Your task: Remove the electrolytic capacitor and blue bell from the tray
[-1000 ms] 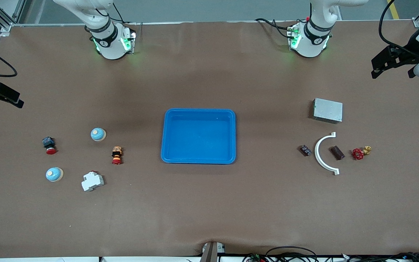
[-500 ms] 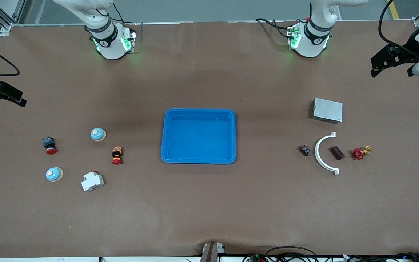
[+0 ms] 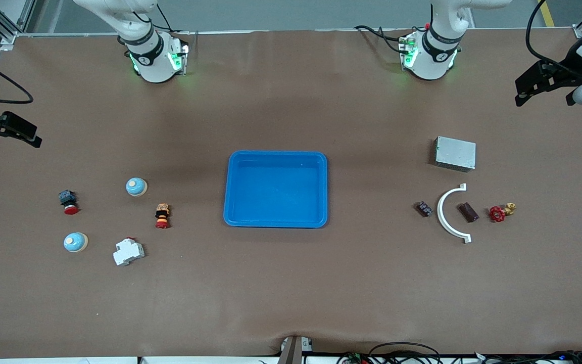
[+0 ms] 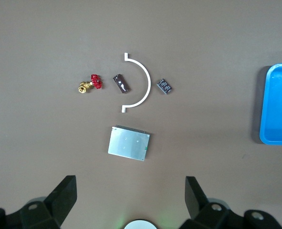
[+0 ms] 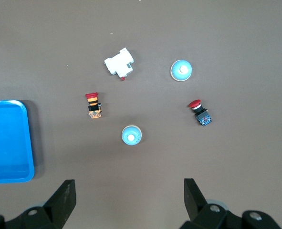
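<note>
The capacitor (image 3: 469, 212), a dark brown cylinder, lies at the left arm's end of the table inside a white curved piece; the left wrist view shows the capacitor (image 4: 121, 83) too. Two blue domed bells rest at the right arm's end: one bell (image 3: 136, 186) (image 5: 131, 135) closer to the blue tray (image 3: 276, 153), the other bell (image 3: 75, 242) (image 5: 181, 70) nearer the front camera. My left gripper (image 3: 546, 100) (image 4: 131, 191) hangs open and empty high over its table end. My right gripper (image 3: 13, 139) (image 5: 129, 191) hangs open and empty over its own end.
By the capacitor lie a silver box (image 3: 454, 152), a white arc (image 3: 442, 212), a red-handled brass valve (image 3: 500, 212) and a small black component (image 3: 424, 208). By the bells sit two red push buttons (image 3: 68, 202) (image 3: 162, 216) and a white breaker (image 3: 128, 251).
The right gripper has drifted slightly inward over the table and toward the robots' bases. The left gripper has barely shifted. Nothing on the table has moved.
</note>
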Robot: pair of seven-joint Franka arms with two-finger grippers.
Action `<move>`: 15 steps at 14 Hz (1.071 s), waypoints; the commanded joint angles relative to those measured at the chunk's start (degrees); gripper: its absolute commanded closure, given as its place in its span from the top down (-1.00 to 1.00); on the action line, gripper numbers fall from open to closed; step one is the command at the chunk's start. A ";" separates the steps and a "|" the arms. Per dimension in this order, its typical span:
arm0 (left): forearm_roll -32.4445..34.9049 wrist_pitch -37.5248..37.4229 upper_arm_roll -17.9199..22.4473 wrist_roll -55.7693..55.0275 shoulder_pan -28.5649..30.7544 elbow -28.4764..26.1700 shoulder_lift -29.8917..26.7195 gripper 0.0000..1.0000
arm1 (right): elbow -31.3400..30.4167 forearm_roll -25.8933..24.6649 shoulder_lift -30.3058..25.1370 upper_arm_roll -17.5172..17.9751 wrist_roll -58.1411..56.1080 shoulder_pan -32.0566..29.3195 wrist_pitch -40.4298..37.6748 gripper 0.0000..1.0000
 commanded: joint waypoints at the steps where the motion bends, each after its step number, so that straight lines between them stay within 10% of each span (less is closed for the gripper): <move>1: -0.94 -1.05 0.21 1.27 0.11 0.40 -0.90 1.00 | 0.03 -0.48 -1.13 0.14 -0.41 -0.01 -1.08 1.00; 15: -0.41 -1.14 -0.14 1.18 0.02 0.31 -0.90 1.00 | 0.12 0.31 -0.96 0.32 0.29 -0.19 -1.43 1.00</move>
